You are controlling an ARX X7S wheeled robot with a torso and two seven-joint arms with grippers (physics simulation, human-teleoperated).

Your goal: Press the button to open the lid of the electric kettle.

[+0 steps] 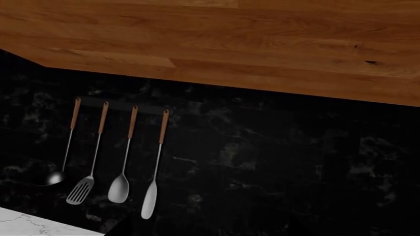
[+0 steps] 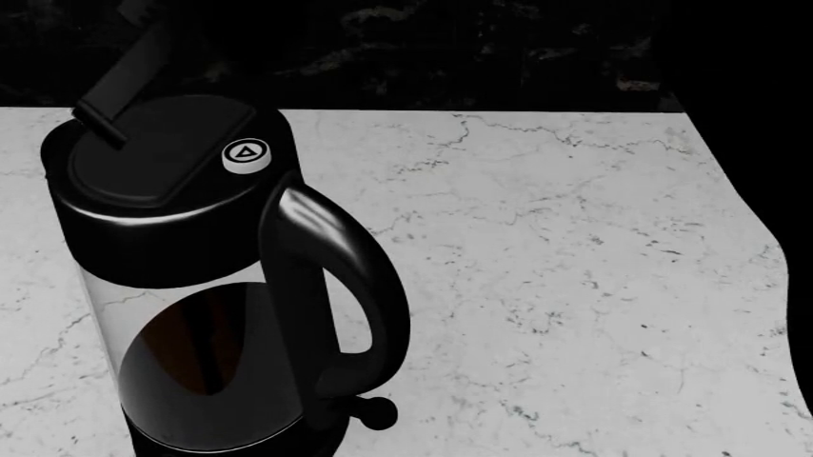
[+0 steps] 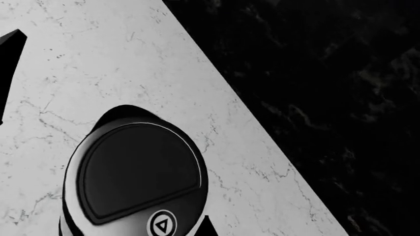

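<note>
The electric kettle (image 2: 216,343) stands on the white marble counter at the left of the head view, with its clear glass body, black collar and curved handle (image 2: 343,286). Its flat black lid (image 2: 159,152) lies closed. The small round white button (image 2: 246,155) with a dark triangle sits at the handle end of the lid. The right wrist view looks down on the lid (image 3: 141,169) and the button (image 3: 162,224). My right gripper (image 3: 206,227) shows as one dark pointed tip just beside the button, apart from it. My left gripper's fingers are lost against the dark wall.
A black bar-shaped part (image 2: 121,86) slants over the far end of the lid. A small black ball-tipped lever (image 2: 376,411) sits at the kettle's base. The marble counter (image 2: 572,267) ends at a black wall. Several utensils (image 1: 118,162) hang there under a wooden cabinet (image 1: 229,39).
</note>
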